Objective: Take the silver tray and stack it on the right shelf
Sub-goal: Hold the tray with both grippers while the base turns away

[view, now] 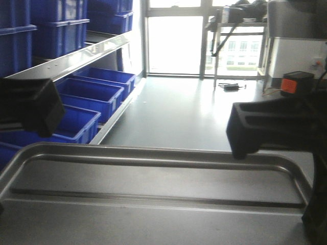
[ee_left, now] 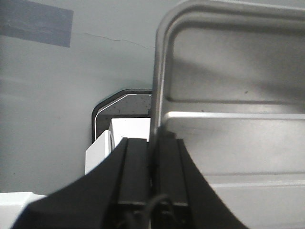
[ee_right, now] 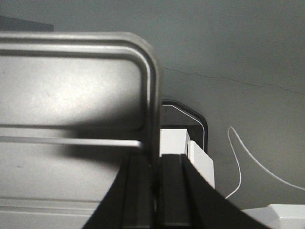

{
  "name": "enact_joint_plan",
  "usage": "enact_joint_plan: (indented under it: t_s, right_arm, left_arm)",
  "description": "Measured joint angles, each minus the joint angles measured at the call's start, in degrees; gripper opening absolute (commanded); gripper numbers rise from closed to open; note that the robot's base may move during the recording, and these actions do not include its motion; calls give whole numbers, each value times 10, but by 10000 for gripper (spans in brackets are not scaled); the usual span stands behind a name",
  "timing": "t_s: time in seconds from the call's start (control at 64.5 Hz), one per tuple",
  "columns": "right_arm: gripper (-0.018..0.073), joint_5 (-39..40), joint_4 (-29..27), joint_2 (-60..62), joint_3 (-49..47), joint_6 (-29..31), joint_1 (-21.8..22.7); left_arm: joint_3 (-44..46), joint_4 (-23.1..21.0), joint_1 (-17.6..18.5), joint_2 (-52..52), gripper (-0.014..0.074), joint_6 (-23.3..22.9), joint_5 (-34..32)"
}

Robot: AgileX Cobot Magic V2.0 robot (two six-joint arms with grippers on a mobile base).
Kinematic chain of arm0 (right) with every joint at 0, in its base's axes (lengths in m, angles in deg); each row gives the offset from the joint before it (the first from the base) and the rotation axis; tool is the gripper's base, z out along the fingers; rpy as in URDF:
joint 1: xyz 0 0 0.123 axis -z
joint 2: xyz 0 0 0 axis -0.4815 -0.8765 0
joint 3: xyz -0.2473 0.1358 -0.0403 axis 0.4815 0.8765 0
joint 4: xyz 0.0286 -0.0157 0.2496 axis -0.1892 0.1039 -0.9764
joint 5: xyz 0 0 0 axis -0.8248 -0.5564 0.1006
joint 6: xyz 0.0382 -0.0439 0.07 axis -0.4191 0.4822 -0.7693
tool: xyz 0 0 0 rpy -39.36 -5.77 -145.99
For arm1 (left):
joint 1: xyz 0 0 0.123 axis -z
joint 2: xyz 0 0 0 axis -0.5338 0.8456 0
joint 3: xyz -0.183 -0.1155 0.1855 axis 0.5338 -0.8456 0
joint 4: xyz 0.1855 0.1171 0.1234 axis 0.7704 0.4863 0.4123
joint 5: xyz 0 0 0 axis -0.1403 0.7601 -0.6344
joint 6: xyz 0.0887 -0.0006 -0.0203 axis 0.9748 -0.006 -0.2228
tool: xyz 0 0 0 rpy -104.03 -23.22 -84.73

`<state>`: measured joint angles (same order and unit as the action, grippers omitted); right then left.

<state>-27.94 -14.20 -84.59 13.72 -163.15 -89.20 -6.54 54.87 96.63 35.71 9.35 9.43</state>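
Two hands: left hand (ee_left: 155,139), right hand (ee_right: 155,160), each clamped on a rim
Load: silver tray (view: 153,176), level between them

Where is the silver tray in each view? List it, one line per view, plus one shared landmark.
Front view: the silver tray spans the bottom of the picture, side to side.
Left wrist: it fills the right half, its rim pinched by the left gripper at bottom centre.
Right wrist: it fills the left half, its rim pinched by the right gripper.
Shared landmark: the long ridge across its base.
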Motion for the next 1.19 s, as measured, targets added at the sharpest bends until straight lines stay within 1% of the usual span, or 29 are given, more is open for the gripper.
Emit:
enact_joint_plan:
  t_s: [0.186, 1.194]
  right_arm:
    - [57, 6, -6, 0, -1, 1, -1]
    - [57, 8, -6, 0, -1, 1, -1]
  left_arm:
    - [3, -4, 0, 0, -100, 0, 18]
    - [3, -6, 1, 0, -100, 0, 21]
